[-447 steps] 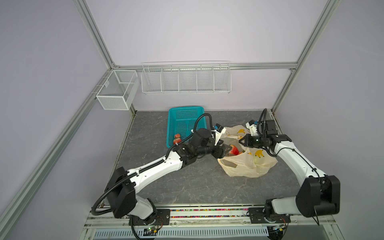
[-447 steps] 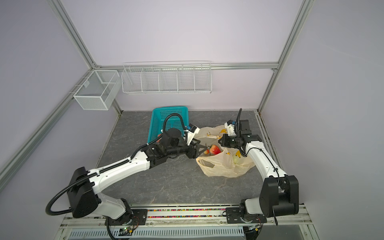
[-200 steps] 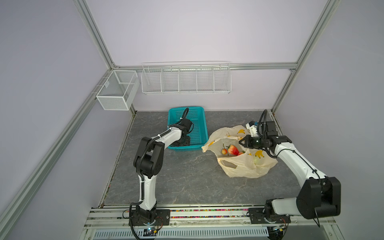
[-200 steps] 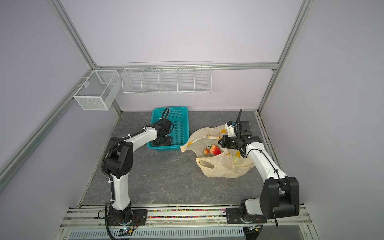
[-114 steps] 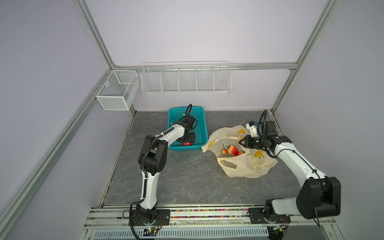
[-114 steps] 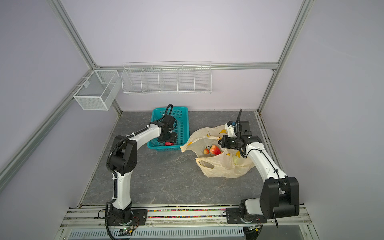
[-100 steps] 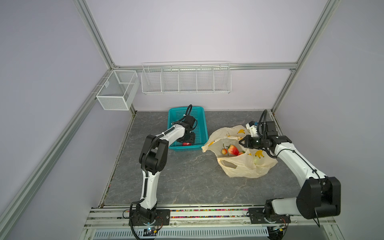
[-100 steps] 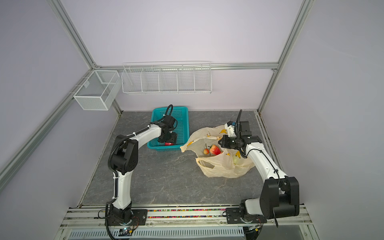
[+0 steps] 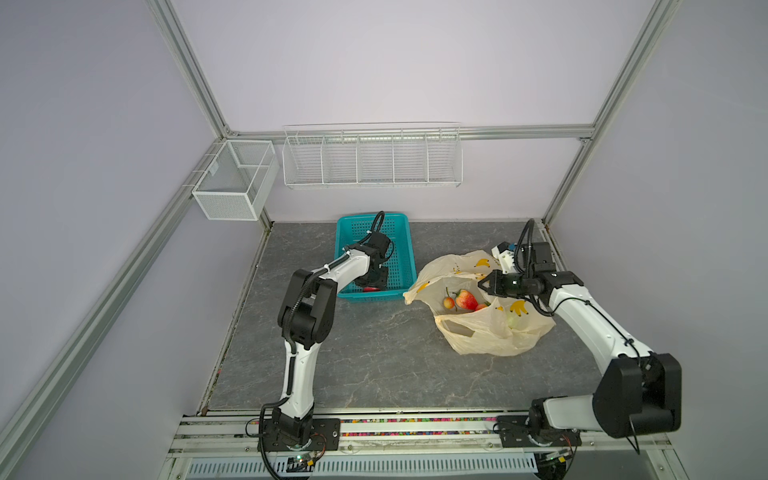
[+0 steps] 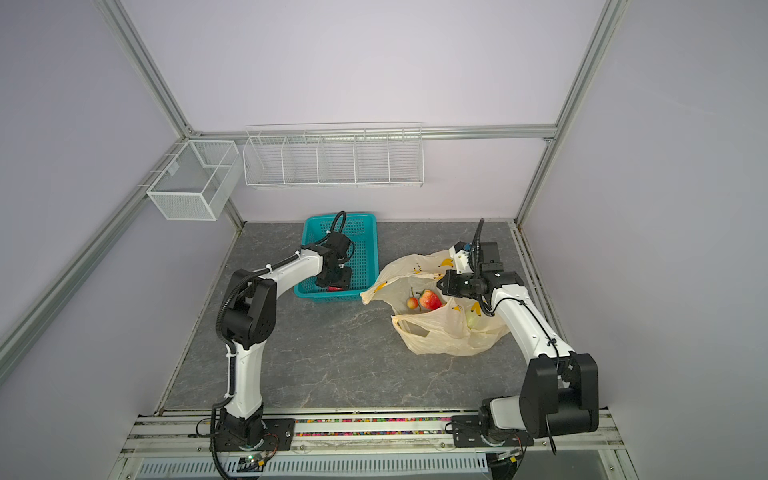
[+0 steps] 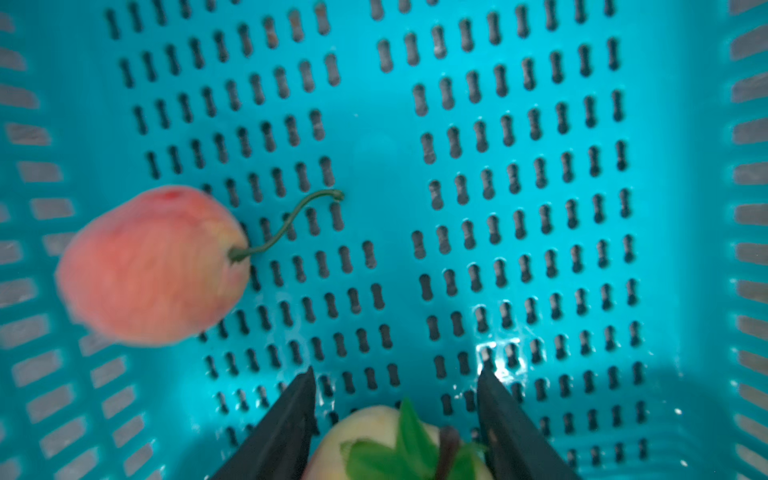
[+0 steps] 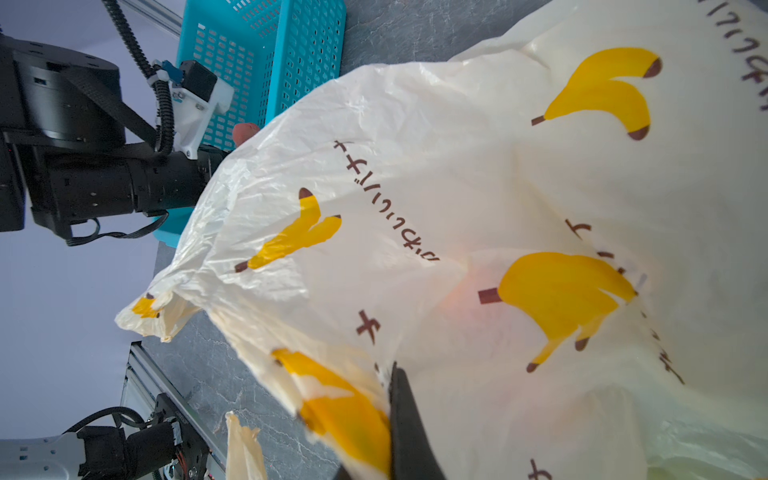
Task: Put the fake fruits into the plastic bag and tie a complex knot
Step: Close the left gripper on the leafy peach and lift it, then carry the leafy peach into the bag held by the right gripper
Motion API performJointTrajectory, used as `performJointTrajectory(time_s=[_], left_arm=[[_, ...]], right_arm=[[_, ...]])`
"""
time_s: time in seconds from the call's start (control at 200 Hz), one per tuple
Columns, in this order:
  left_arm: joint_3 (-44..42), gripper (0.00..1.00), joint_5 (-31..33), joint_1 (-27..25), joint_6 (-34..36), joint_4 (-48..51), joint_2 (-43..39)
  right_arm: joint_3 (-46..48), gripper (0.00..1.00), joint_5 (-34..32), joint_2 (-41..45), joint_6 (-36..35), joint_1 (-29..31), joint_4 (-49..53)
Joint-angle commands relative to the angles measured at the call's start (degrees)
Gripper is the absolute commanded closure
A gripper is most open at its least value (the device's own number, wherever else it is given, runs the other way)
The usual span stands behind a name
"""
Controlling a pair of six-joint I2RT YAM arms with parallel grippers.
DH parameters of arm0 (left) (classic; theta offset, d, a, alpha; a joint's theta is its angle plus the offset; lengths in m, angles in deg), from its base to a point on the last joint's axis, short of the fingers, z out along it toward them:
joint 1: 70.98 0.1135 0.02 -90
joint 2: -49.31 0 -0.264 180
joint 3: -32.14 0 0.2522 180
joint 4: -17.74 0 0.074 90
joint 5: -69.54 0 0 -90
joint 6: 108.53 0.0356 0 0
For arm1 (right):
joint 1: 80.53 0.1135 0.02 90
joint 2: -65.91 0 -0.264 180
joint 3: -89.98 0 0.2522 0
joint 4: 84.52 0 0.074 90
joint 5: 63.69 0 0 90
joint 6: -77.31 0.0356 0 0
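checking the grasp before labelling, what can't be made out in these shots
Left wrist view: pale leafy fruit at the left claw, cut by the frame edge; contact unclear.
Same view: pink fruit, blurred.
Right wrist view: plastic bag hides most of the right claw.
Both top views: fruits deep in the bag, veiled by film.

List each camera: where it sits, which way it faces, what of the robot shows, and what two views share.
Both top views: high in front, looking down at the table; the whole robot, left hand in the teal basket, right hand on the plastic bag.
Left wrist: on the left arm, facing the basket floor; two fingers flank a pale leafy fruit.
Right wrist: on the right arm, facing the bag; one finger, left arm beyond.
Shared: basket, in every view.
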Motion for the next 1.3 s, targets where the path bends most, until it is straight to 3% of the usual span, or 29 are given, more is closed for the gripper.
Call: performJointTrajectory(time_s=[0.0, 0.185, 0.33, 0.465, 0.59, 0.76, 1.065, 1.155, 1.295], left_arm=[[-1.24, 0.48, 1.17, -0.49, -0.53, -0.05, -5.89], [-4.7, 0.52, 3.21, -1.48, -1.57, -3.74, -15.22], [-9.42, 0.53, 5.58, -7.13, -1.13, -7.92, -26.24], [-18.77, 0.54, -1.41, -14.41, 0.76, -19.86, -38.73], [-26.73, 0.55, -6.71, -22.55, 1.56, -33.72, -43.9], [-25.02, 0.57, -9.41, -28.45, 4.07, -38.61, -35.23], [-21.94, 0.59, -5.83, -28.7, 13.43, -46.11, -19.6], [-21.86, 0.6, -2.34, -28.6, 14.48, -49.83, -16.15], [-19.56, 0.59, -4.27, -28.61, 10.53, -56.55, -10.64]], right_arm=[[0.93, 0.93, -0.39, 0.51, -1.1, -0.2, -0.33], [0.84, 0.93, -0.61, 0.42, -1.14, -0.18, -0.19], [0.84, 0.93, -0.79, 0.29, -1.19, -0.2, -0.03], [0.74, 0.93, -0.9, 0.14, -1.2, -0.22, 0.06], [0.55, 0.93, -0.82, 0.04, -1.23, -0.22, 0.22], [0.31, 0.93, -0.35, 0.24, -1.22, -0.22, 0.5], [-0.88, 0.93, -0.49, 0.63, -1.15, -0.19, 1.36], [-1.58, 0.93, 0.53, 0.42, -0.69, -0.22, 1.16], [-1.71, 0.93, 2.17, -0.04, 0.09, -0.22, 0.6]])
